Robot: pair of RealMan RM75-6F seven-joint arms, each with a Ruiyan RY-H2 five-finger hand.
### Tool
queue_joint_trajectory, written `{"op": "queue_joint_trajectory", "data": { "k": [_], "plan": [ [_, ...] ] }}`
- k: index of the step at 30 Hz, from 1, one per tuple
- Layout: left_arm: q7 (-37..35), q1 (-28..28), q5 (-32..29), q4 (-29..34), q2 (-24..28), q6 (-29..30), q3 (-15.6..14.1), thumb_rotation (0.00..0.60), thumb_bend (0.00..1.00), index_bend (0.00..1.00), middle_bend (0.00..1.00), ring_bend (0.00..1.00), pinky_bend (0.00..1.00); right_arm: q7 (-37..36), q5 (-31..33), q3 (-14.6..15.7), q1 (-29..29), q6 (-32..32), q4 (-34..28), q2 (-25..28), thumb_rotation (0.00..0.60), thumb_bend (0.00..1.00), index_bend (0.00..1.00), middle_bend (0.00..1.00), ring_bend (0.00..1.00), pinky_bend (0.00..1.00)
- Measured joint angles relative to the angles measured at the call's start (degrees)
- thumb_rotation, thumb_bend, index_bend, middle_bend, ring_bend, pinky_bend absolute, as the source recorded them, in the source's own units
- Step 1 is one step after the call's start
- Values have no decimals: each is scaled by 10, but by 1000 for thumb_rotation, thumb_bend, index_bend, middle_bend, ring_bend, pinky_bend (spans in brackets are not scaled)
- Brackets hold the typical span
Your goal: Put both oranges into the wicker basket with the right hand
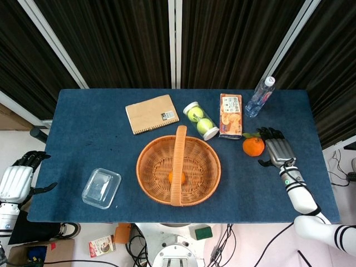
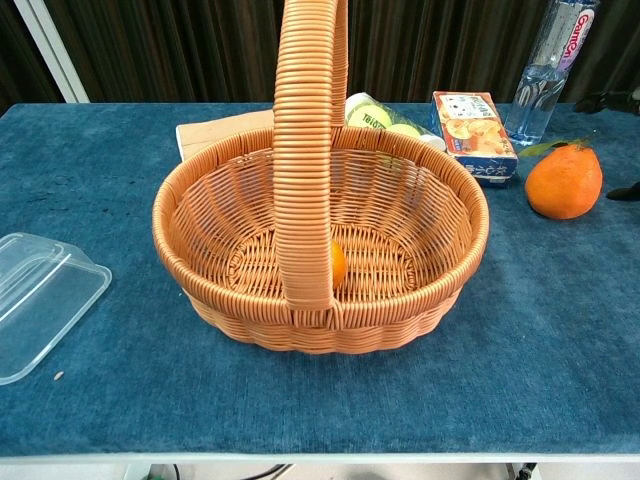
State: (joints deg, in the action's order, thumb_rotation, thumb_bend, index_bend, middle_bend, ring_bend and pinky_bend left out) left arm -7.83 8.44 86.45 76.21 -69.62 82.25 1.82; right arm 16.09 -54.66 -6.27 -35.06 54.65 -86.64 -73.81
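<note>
The fingers (image 1: pixel 272 133) of the right hand (image 1: pixel 280 151) are spread and hold nothing; they reach just beside the leafy orange (image 1: pixel 253 146) on the worktop (image 1: pixel 89 128), at its right side, and whether they touch it cannot be told. In the chest view only dark fingertips show at the right edge, close to that orange (image 2: pixel 564 181), which sits on the blue cloth to the right of the wicker basket (image 1: pixel 156 172) and well apart from it. The other orange (image 1: pixel 176 177) lies on the basket floor, partly hidden behind the upright handle (image 2: pixel 307 150); in the chest view a small slice of it (image 2: pixel 338 264) shows past the handle's near foot. The left hand (image 1: pixel 16 179) hangs off the left end of the worktop, higher than its top, fingers loosely apart with nothing in them. Behind the basket lie a tube of tennis balls (image 1: pixel 200 120), an orange-printed box (image 1: pixel 231 115) and a tan notebook (image 1: pixel 151 113). A water bottle (image 1: pixel 260 96) stands near the back right corner. A clear plastic container (image 1: pixel 102 188) rests to the left of the basket.
</note>
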Motion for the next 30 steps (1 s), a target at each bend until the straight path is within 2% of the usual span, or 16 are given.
{"op": "queue_joint_trajectory", "data": {
  "k": [7, 13, 15, 17, 20, 23, 26, 30],
  "plan": [
    [-9, 0, -3, -8, -2, -4, 0, 484, 63, 271, 229, 148, 360, 6, 18, -9, -13, -17, 43, -35, 600, 235, 0, 61, 0, 81],
    [-18, -2, -4, -9, 5, -1, 1, 483, 63, 271, 229, 148, 360, 28, 63, -12, -25, -46, 85, -65, 600, 279, 35, 109, 0, 144],
    [-19, -3, -4, -8, 6, 0, 1, 483, 63, 271, 229, 148, 360, 34, 75, -13, -28, -52, 97, -75, 600, 305, 76, 125, 0, 174],
    [-19, -3, -4, -8, 6, 0, 1, 482, 63, 271, 229, 148, 360, 37, 81, -14, -30, -52, 109, -87, 600, 333, 169, 163, 36, 233],
    [-19, -2, -3, -7, 5, 0, 1, 484, 63, 271, 229, 148, 360, 36, 79, -18, -29, -42, 120, -100, 600, 388, 388, 293, 208, 394],
    [-18, -2, -2, -7, 5, 1, 1, 482, 63, 271, 229, 148, 360, 31, 63, -20, -26, -22, 127, -110, 600, 402, 540, 387, 291, 464],
    [-18, -3, -2, -6, 6, 1, 1, 484, 63, 271, 229, 148, 360, 20, 43, -22, -19, -6, 129, -112, 600, 402, 590, 425, 316, 484],
    [-19, -3, -2, -3, 8, 1, 1, 483, 63, 271, 229, 148, 360, -3, 15, -27, -8, 13, 108, -98, 600, 402, 603, 436, 317, 485]
  ]
}}
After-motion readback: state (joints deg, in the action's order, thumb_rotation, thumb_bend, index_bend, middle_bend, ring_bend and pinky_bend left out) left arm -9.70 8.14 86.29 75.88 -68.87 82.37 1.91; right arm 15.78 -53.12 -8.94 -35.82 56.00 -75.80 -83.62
